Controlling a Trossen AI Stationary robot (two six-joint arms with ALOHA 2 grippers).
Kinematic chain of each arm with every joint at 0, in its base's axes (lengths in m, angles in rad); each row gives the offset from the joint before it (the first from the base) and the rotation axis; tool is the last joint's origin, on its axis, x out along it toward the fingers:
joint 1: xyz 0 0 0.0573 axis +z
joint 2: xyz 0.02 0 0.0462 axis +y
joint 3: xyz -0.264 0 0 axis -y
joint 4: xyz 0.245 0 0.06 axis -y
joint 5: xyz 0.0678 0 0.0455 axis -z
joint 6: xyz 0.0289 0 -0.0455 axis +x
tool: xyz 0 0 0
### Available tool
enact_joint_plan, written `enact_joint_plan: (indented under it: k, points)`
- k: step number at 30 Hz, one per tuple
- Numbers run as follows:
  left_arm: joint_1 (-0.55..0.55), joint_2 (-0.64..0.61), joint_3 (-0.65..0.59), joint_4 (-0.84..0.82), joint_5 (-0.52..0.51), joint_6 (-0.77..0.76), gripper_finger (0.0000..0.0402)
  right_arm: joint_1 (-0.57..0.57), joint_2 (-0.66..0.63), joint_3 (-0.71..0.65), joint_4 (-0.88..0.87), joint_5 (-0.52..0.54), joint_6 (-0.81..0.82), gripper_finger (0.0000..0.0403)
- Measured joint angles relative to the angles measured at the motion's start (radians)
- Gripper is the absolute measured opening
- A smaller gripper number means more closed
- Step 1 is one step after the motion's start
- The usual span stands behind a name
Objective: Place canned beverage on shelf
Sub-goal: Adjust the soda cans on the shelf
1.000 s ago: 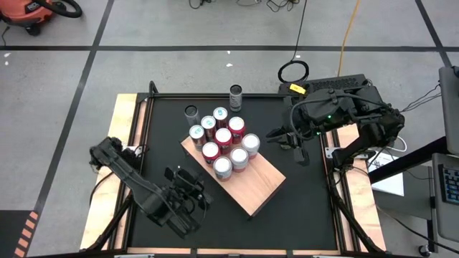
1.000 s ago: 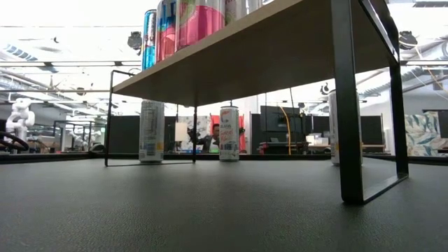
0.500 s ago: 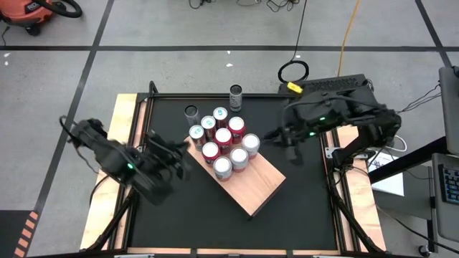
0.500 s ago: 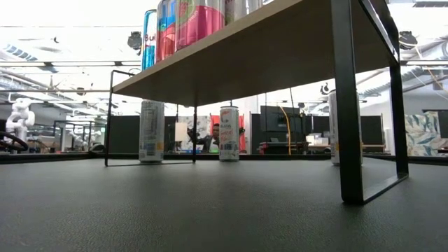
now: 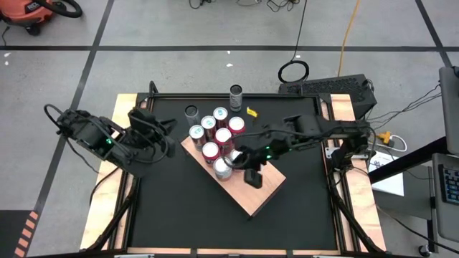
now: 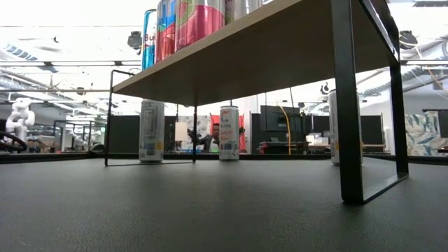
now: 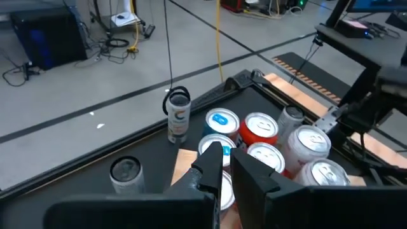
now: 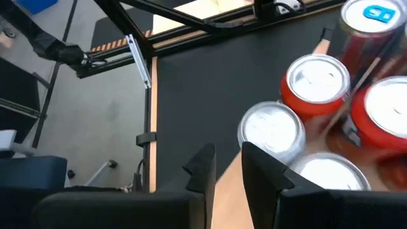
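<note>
The shelf [image 5: 251,188], a pale wooden slab on black legs, stands aslant mid-table. Several cans [image 5: 223,136] stand upright on its far-left end. Three more cans stand on the black table beyond it. My right gripper [image 5: 233,159] hovers over the near cans on the shelf [image 8: 316,79]; its fingers [image 8: 229,168] are nearly together with nothing between them. My left gripper [image 5: 171,136] hangs in the air left of the shelf, pointing at the cans [image 7: 261,130], and is shut [image 7: 226,175] and empty.
Wooden strips [image 5: 126,107] edge the black table. The shelf's near-right half is bare wood. The low view shows the shelf's underside [image 6: 259,56], its black leg [image 6: 348,105] and the three table cans [image 6: 151,131] [image 6: 229,133]. Cables lie on the floor beyond.
My left gripper has risen and swung from the near-left part of the table toward its left edge and far side, ending left of the shelf. My right arm has reached from the far right out over the shelf, sinking toward the cans. The cans have kept still.
</note>
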Motion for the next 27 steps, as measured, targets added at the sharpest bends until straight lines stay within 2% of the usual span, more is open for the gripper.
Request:
enact_joint_plan:
  k: [7,10,15,19,22,27]
  points:
    - [0.020,-0.015,0.000,0.000,0.009,-0.003,0.0035,-0.014,0.070,0.000,0.028,0.033,0.006,0.0054]
    - [0.020,-0.015,0.000,0.000,0.022,-0.004,0.0035,-0.033,0.080,0.000,-0.051,0.055,0.017,0.0054]
    - [0.018,-0.014,0.000,0.003,0.140,-0.004,0.0035,-0.058,0.042,0.000,-0.233,0.068,0.028,0.0054]
    - [-0.031,-0.011,0.000,0.003,0.197,-0.003,0.0035,-0.030,0.036,0.001,-0.364,0.137,0.030,0.0054]
    - [-0.073,-0.012,-0.010,0.002,0.181,0.004,0.0035,-0.001,0.049,-0.024,-0.320,0.170,0.043,0.0054]
    - [-0.103,-0.024,-0.054,0.001,0.178,-0.013,0.0035,0.032,0.046,-0.137,-0.203,0.206,0.165,0.0054]
